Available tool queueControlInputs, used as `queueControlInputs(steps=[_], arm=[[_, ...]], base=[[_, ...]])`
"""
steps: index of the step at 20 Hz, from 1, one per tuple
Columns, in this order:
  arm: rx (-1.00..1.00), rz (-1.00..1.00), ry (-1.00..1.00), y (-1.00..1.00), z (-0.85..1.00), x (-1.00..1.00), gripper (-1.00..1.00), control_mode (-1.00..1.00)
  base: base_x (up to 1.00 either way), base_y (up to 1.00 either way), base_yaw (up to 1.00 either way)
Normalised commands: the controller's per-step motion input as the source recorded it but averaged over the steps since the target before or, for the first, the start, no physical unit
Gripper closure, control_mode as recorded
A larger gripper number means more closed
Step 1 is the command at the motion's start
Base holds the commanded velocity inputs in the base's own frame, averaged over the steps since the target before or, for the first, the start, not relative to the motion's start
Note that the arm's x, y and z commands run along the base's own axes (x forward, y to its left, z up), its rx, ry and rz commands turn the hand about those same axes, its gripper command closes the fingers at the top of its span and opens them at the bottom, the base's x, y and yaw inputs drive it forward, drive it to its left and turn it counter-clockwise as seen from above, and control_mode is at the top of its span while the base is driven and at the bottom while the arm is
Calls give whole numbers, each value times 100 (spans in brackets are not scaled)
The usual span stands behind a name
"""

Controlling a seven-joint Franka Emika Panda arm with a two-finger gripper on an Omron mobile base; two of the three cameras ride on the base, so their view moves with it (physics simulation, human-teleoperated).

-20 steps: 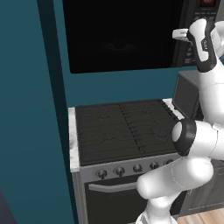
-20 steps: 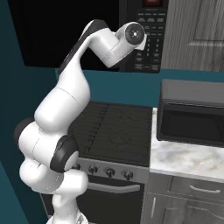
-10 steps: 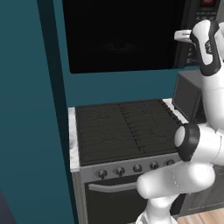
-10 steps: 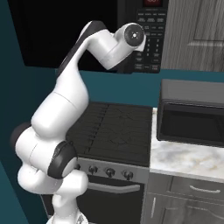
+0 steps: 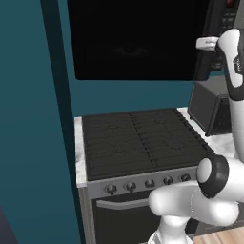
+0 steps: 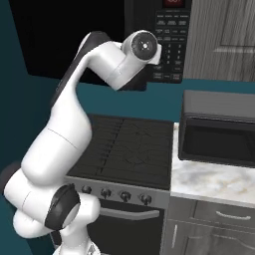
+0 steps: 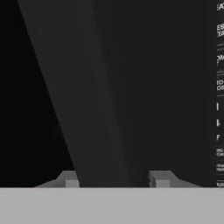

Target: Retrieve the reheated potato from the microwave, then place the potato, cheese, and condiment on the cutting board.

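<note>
Up at the microwave door, left base view:
- Arm: mine rises from the lower right and reaches to the upper right corner.
- Gripper (image 5: 206, 44): pressed against the right end of the microwave (image 5: 133, 38) door, at the dark upright handle (image 5: 204, 52) beside the keypad.
- Microwave: black, wall-mounted above the stove (image 5: 138, 143); the door looks slightly open, and the dark glass hides whatever is inside.
- Stove: black grates, a row of knobs along its front, marble counter edge at its left.
- Box appliance (image 5: 209, 107): smaller, dark grey, on the counter right of the stove.

Right base view:
- Arm: the white elbow and wrist cover the microwave's lower door edge; my fingers are hidden behind the wrist.
- Microwave (image 6: 74, 35): the keypad (image 6: 169, 45) with pale buttons sits just right of my wrist.
- Box appliance (image 6: 219, 129): on the marble counter (image 6: 214, 182), under grey wooden cabinets.

Hand view:
- Fingertips (image 7: 70, 179): two grey tips standing apart, one on either side of a broad dark grey bar.
- Handle (image 7: 100, 96): that bar, running up between the tips, slightly slanted.
- Grip: I think I am clamped on the handle, though the dim picture does not show contact clearly.
- Keypad (image 7: 218, 87): pale lettering along the right edge.
</note>
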Motion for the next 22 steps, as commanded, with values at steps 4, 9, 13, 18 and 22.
queueControlInputs(steps=[4,9,13,18,22], arm=[[0,-15,0,7,0,-75,100,-100],[0,-19,4,12,0,-69,100,-100],[0,-17,10,10,0,-61,100,-100],[0,-14,9,12,0,-58,100,-100],[0,-9,3,15,0,-59,100,-100]], base=[[0,0,0],[0,0,0],[0,0,0],[0,0,0],[0,0,0]])
